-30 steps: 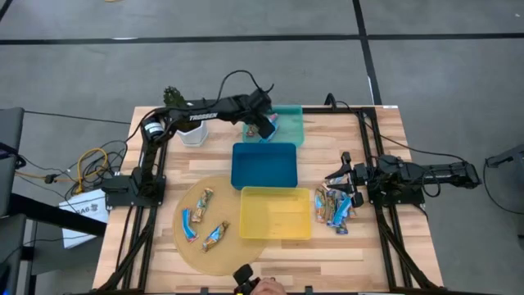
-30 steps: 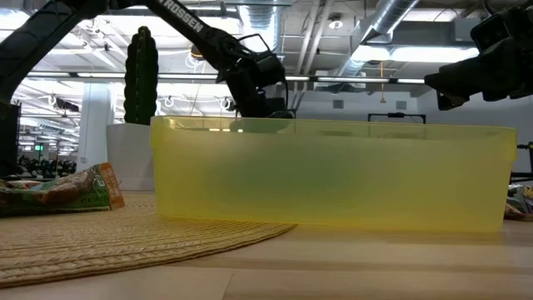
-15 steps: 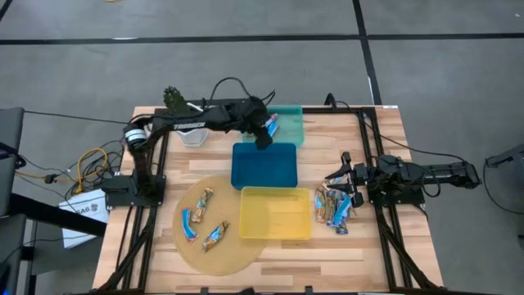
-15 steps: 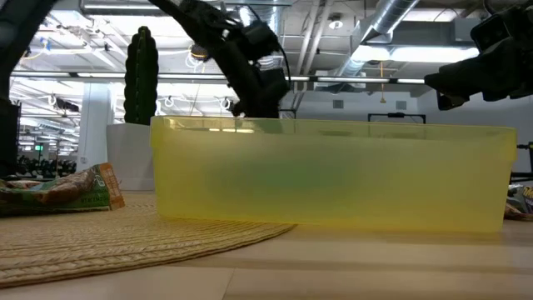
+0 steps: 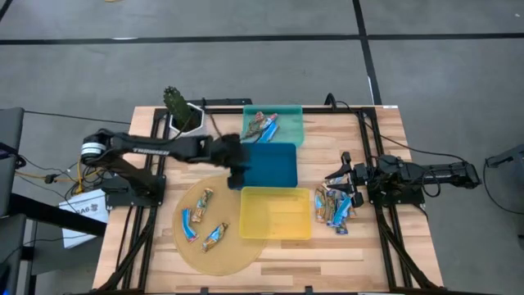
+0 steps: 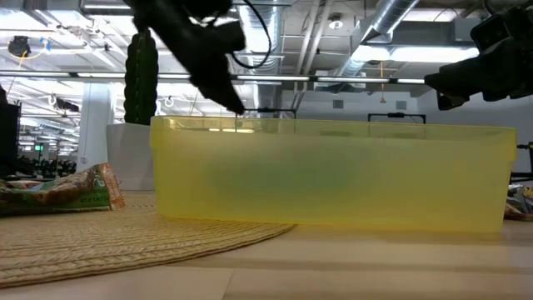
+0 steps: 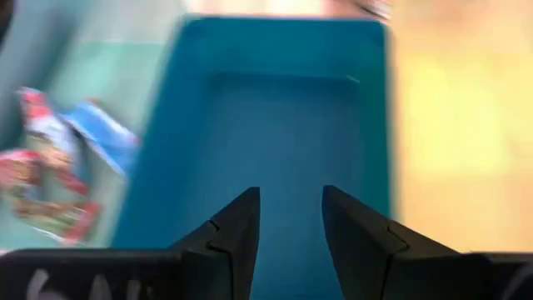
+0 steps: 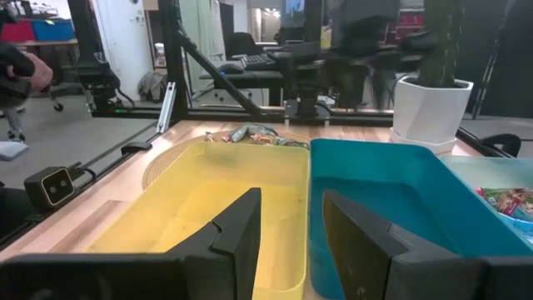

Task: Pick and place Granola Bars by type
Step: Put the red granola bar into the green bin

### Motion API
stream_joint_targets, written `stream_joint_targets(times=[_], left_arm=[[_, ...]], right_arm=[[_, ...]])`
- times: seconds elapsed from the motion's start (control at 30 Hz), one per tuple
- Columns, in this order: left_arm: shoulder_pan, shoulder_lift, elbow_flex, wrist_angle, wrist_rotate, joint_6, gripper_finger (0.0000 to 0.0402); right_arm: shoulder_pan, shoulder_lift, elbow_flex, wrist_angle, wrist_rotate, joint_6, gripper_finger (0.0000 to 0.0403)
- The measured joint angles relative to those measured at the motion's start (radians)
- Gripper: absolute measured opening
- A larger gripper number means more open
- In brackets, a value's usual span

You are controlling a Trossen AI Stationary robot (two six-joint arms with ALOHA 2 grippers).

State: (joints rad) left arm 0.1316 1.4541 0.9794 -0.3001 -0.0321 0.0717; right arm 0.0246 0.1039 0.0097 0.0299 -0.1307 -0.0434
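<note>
Bench [image 5: 385, 246] of pale wood carries everything, with a round woven mat [image 5: 214, 260] at its front left corner as the widest thing on it. Three plastic trays run in a line from the back edge toward the front. The yellow tray [image 5: 275, 213], nearest the front edge and overlapping the mat, is bare inside. The blue tray [image 5: 277, 164] in the middle of the bench is bare too. The teal tray [image 5: 291, 127] at the back edge holds a few granola bars [image 5: 260, 126] in red-multicolour and blue-white wrappers, heaped at its left end.

Three more bars [image 5: 202, 219] lie loose on the mat, tan-brown and blue-white, shiny and crinkled, each far smaller than a tray. Another cluster of bars [image 5: 336, 206] sits on the bare wood just right of the yellow tray.

A white pot with a cactus [image 5: 183, 115] stands at the back left corner.

The left pincer [image 7: 290, 218] hangs over the left edge of the blue tray, jaws parted and holding nothing. The right pincer [image 8: 288, 221] waits near the right edge, beside the right-hand cluster, its jaws likewise parted and bare.
</note>
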Motion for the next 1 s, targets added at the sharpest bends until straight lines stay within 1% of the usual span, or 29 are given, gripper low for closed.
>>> stream_joint_targets(times=[0.1,0.23,0.4,0.57,0.73,0.9,1.0], left_arm=[[-0.065,-0.052,-0.059,-0.003,0.002,-0.043,0.0126],[-0.158,-0.104,-0.125,-0.003,0.001,-0.141,0.0126],[-0.283,-0.151,-0.18,-0.004,0.001,-0.298,0.0126],[-0.405,-0.164,-0.214,-0.001,-0.007,-0.47,0.0126],[-0.509,-0.164,-0.232,-0.024,-0.007,-0.715,0.0126],[-0.595,-0.164,-0.232,-0.102,-0.005,-0.972,0.0126],[-0.637,-0.164,-0.232,-0.152,0.018,-1.117,0.0126]], right_arm=[[0.0,0.0,0.0,0.0,0.0,0.0,0.0124],[0.0,0.0,0.0,0.0,0.0,0.0,0.0124],[0.0,0.0,0.0,0.0,0.0,0.0,0.0124],[0.0,0.0,0.0,0.0,0.0,0.0,0.0124],[0.0,0.0,0.0,0.0,0.0,0.0,0.0124],[0.0,0.0,0.0,0.0,0.0,0.0,0.0124],[0.0,0.0,0.0,0.0,0.0,0.0,0.0124]])
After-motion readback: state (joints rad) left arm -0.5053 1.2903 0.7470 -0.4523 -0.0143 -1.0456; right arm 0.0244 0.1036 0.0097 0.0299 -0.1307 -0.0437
